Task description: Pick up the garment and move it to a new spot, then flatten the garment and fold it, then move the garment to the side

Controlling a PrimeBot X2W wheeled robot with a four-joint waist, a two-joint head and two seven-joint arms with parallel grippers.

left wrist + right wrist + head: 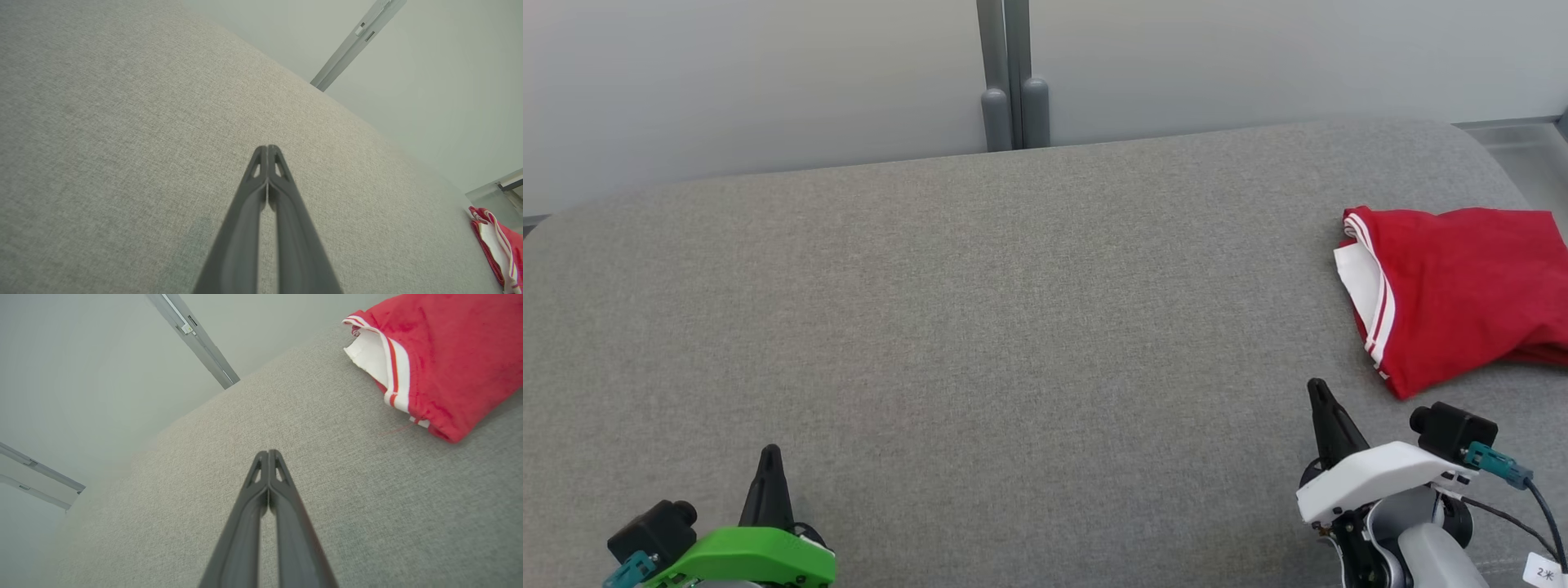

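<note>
Garment (1462, 294), 3 o'clock in head view: bright red, white panel at edge, two white stripes along red hem. Cushion (1013, 310): grey, fine speckled weave, no print. Wall (752, 82), 12 o'clock: pale grey-white. Post (1011, 73): darker grey. Left gripper (770, 457), 7 o'clock: black, with green cover (743, 555). Right gripper (1316, 388), 5 o'clock: black, with white cover (1372, 478), black camera (1454, 429), teal plug (1494, 464).

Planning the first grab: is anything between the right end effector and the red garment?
Nothing visible does. Only bare grey upholstery lies between the shut, empty right end effector and the red garment with white trim, which lies ahead of it and to its right.
</note>
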